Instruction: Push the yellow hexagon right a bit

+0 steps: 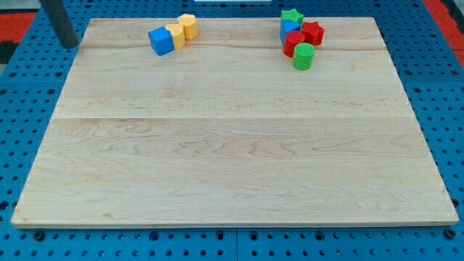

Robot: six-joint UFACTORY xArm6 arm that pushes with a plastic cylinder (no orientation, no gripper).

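Observation:
The yellow hexagon [188, 26] lies near the view's top edge of the wooden board [232, 145], left of centre. A second yellow block [176, 35] touches its lower left side, and a blue cube [161, 40] touches that block in turn. The three form a short diagonal row. My tip [69, 46] is at the view's top left, just off the board's top left corner. It is far to the left of the blue cube and touches no block.
A cluster at the view's top right holds a green star [291, 16], a blue block [290, 30], a red star [313, 32], a red cylinder [293, 43] and a green cylinder [303, 56]. A blue pegboard [22, 109] surrounds the board.

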